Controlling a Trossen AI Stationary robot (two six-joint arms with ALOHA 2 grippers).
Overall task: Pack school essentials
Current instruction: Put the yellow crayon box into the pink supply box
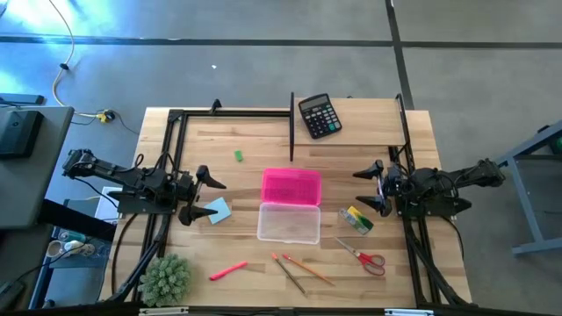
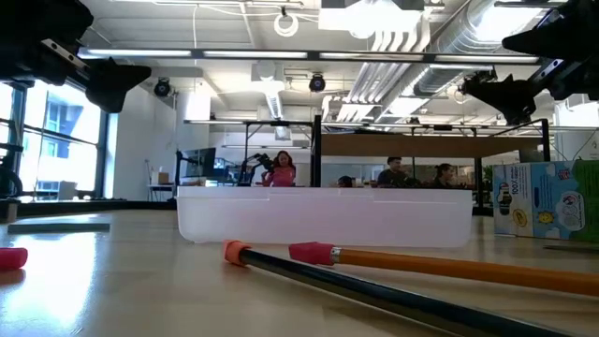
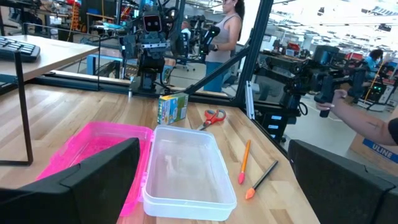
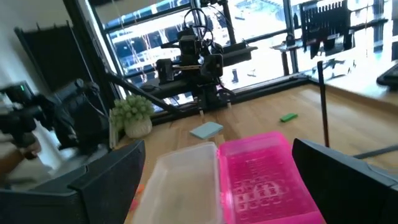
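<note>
An open case lies mid-table, its pink half [image 1: 291,187] toward the far edge and its clear half [image 1: 289,223] toward the near edge. My left gripper [image 1: 205,195] hovers open left of it, above the light-blue sticky pad [image 1: 216,210]. My right gripper [image 1: 370,190] hovers open right of it, near the yellow-green crayon box [image 1: 356,219]. The green eraser [image 1: 238,156] lies far-left of the case. The red-pink pen [image 1: 228,270], two pencils [image 1: 299,268] and the red-handled scissors [image 1: 369,259] lie flat along the near edge. In the low view both grippers hang well above the table.
A black calculator [image 1: 320,116] sits at the far edge and a spiky green plant ball [image 1: 166,279] at the near-left corner. Black frame posts [image 1: 291,114] rise behind the case. People stand in the room beyond the table; a hand [image 3: 348,106] shows off to one side.
</note>
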